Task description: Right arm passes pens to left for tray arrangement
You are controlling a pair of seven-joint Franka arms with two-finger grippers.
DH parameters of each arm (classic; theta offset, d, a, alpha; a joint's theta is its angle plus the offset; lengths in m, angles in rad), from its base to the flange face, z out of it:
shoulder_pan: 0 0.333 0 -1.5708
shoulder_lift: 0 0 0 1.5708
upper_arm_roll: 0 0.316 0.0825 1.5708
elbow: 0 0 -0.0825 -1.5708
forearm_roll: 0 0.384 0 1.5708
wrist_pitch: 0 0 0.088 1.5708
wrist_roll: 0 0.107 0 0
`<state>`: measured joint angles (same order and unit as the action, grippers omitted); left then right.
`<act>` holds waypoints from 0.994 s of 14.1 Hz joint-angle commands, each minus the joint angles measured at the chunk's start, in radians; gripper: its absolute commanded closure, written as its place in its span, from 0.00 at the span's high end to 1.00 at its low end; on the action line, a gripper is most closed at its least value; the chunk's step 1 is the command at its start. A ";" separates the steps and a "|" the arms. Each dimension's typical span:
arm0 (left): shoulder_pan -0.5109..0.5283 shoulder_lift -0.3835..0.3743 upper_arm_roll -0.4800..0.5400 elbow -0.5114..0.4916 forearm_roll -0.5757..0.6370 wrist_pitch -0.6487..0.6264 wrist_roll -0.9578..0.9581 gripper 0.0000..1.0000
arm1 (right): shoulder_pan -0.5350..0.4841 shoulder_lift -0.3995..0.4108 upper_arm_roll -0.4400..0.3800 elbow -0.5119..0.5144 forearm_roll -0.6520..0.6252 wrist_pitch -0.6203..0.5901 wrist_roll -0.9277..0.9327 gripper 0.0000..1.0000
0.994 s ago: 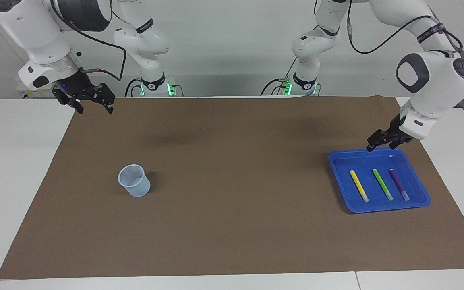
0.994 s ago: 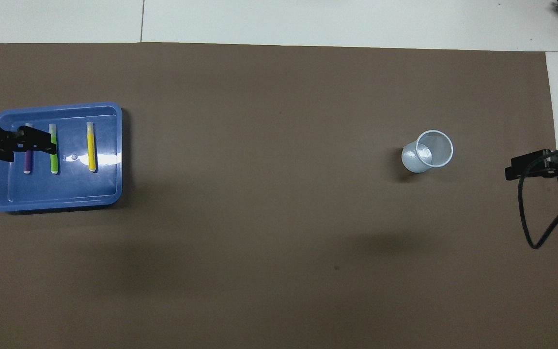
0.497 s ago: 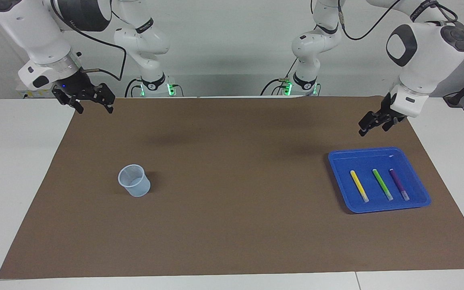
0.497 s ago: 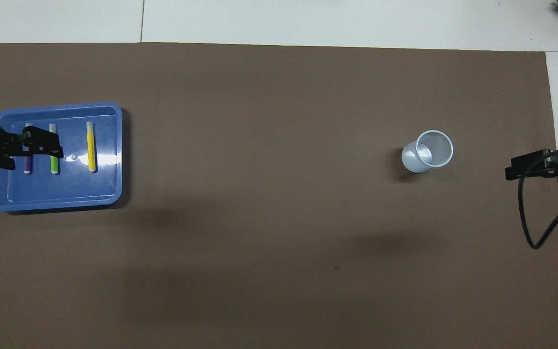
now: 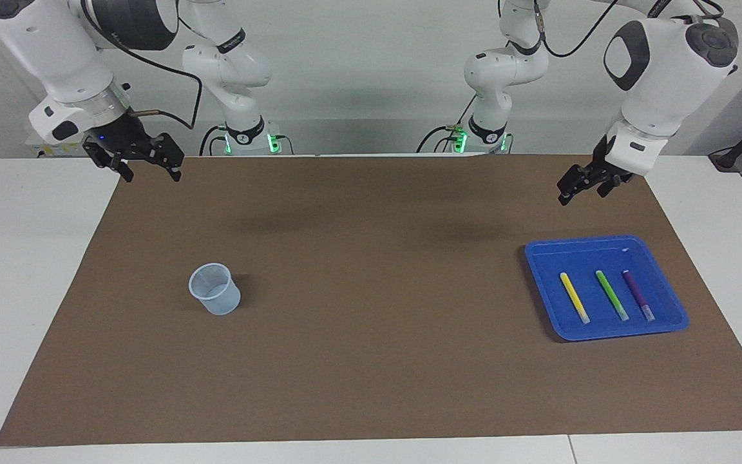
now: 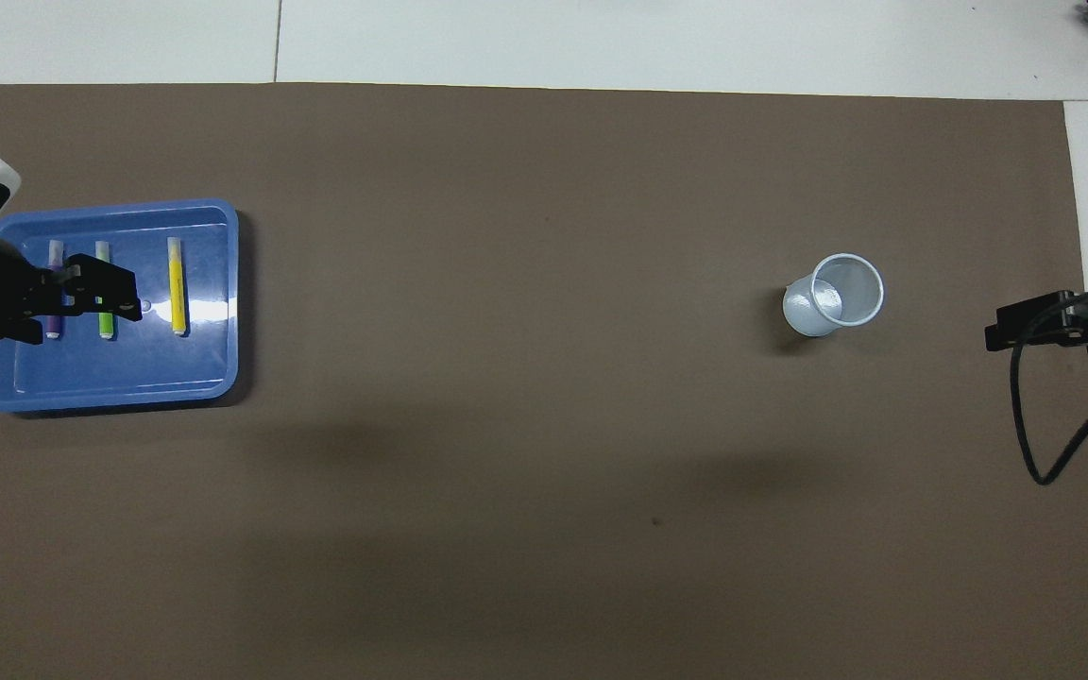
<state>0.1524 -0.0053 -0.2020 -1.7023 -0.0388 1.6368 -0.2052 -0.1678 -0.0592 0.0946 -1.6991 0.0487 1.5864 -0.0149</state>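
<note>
Black right gripper hangs over the mat corner at the right arm's end, fingers spread, nothing in them. That arm waits; leave it parked.

Left gripper is up in the air over the tray. It reads as open and empty. From overhead it covers the purple and green pens, but the facing view shows it well above them, so trust the facing view for clearance.

All three pens lie flat in the tray, side by side, apart, roughly parallel, pale tips pointing away from the robots: yellow, green, purple. The cup stands upright toward the right arm's end and looks empty.

My read: arrangement is done, and the step in hand is retracting the left arm. You do it well like this:
- go up and back, not sideways across the tray
- keep the fingers apart, no closing near the rim
- don't nudge the tray; it looks light and would likely slide on the mat
- check pen spacing from overhead once the gripper no longer covers them
</note>
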 commanded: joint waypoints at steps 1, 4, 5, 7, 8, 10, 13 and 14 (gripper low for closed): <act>-0.043 -0.010 0.033 0.064 0.005 -0.110 -0.017 1.00 | -0.012 -0.019 0.007 -0.016 -0.015 0.009 -0.022 1.00; -0.100 -0.010 0.073 0.121 0.008 -0.161 -0.005 1.00 | -0.012 -0.019 0.007 -0.016 -0.015 0.009 -0.022 1.00; -0.114 -0.012 0.079 0.121 0.007 -0.164 -0.007 1.00 | -0.012 -0.019 0.007 -0.016 -0.015 0.007 -0.022 1.00; -0.116 -0.016 0.073 0.121 0.008 -0.155 -0.003 1.00 | -0.010 -0.019 0.007 -0.016 -0.015 0.007 -0.022 1.00; -0.109 -0.028 0.070 0.106 0.008 -0.128 0.006 1.00 | -0.010 -0.019 0.007 -0.016 -0.015 0.007 -0.020 1.00; -0.102 -0.038 0.073 0.084 0.008 -0.115 0.007 1.00 | -0.010 -0.019 0.007 -0.016 -0.015 0.006 -0.020 1.00; -0.114 -0.041 0.072 0.069 0.016 -0.103 0.007 1.00 | -0.009 -0.019 0.007 -0.016 -0.015 0.004 -0.020 1.00; -0.117 -0.042 0.070 0.069 0.017 -0.103 0.007 1.00 | -0.009 -0.019 0.007 -0.016 -0.015 0.004 -0.020 1.00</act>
<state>0.0566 -0.0169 -0.1414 -1.5962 -0.0388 1.5062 -0.2047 -0.1677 -0.0593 0.0947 -1.6991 0.0487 1.5863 -0.0149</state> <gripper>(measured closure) 0.000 0.000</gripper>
